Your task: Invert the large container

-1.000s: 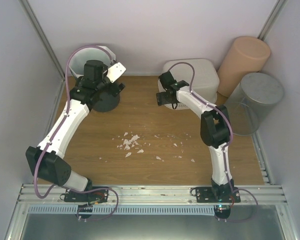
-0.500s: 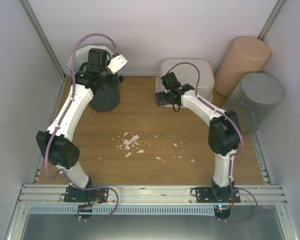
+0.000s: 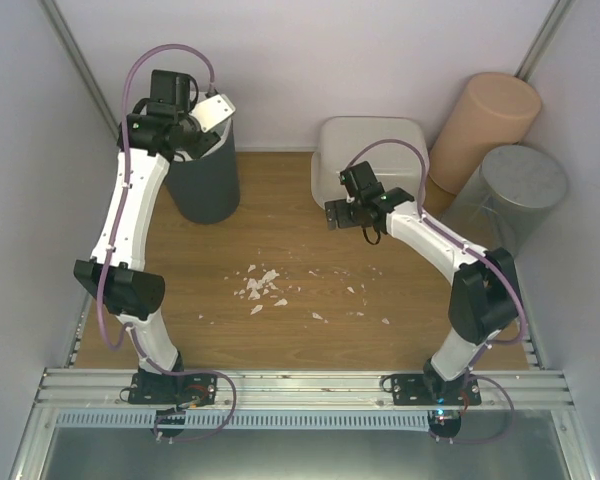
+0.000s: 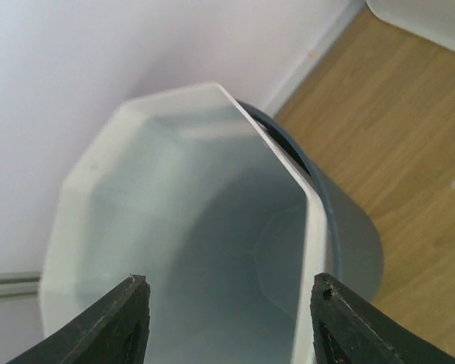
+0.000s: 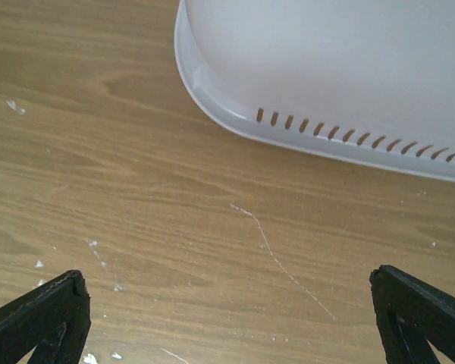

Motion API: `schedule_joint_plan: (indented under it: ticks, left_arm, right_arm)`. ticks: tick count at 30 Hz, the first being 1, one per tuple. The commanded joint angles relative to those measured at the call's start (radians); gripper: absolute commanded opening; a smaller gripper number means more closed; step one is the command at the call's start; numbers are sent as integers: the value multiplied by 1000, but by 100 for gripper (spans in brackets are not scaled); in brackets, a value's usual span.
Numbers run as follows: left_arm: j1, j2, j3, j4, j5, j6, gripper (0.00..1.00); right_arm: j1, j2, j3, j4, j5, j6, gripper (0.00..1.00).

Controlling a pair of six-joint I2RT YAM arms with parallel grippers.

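— Near the back wall, where does the large container stand?

— It stands at the far edge of the table, between the middle and the right corner. Its rim with the row of small slots lies down on the wood, so it seems to be turned over already.

— And the right gripper?

— Its jaws are spread wide and hold nothing. It hangs low over the wood, just in front of the container's rim, not touching.

— What can go wrong there?

— If the arm goes forward, a finger may catch the rim and push the container. It could slide toward the peach cylinder and the grey cylinder, or lift on one side and fall back on its base.

— What about the left gripper?

— It is about half open and closing. Its two fingers stand on both sides of one wall of a white octagonal tub, in the far left corner, in the dark bin. The tub sits inside the bin, not beside it.

— Is that a danger?

— Probably yes. The tub's wall looks thin, so a closing grip could bend it or slip. A pull could also drag the bin over, and this is not the thing the task asks for.
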Motion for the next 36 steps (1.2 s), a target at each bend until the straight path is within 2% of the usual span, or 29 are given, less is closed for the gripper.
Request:
schedule_joint_plan:
  ticks: [1, 5, 15, 36]
  left_arm:
    - [25, 11, 17, -137, 52, 34, 59]
    - [38, 31, 36, -172, 73, 29, 59]
    - [59, 79, 59, -200, 125, 32, 47]
    - [88, 96, 94, -159, 144, 27, 42]
  right_arm:
    - [7, -16, -37, 19, 3, -10, 100]
    - [7, -25, -60, 30, -2, -8, 100]
    - [7, -36, -91, 35, 5, -10, 100]
    - [7, -21, -115, 43, -5, -6, 100]
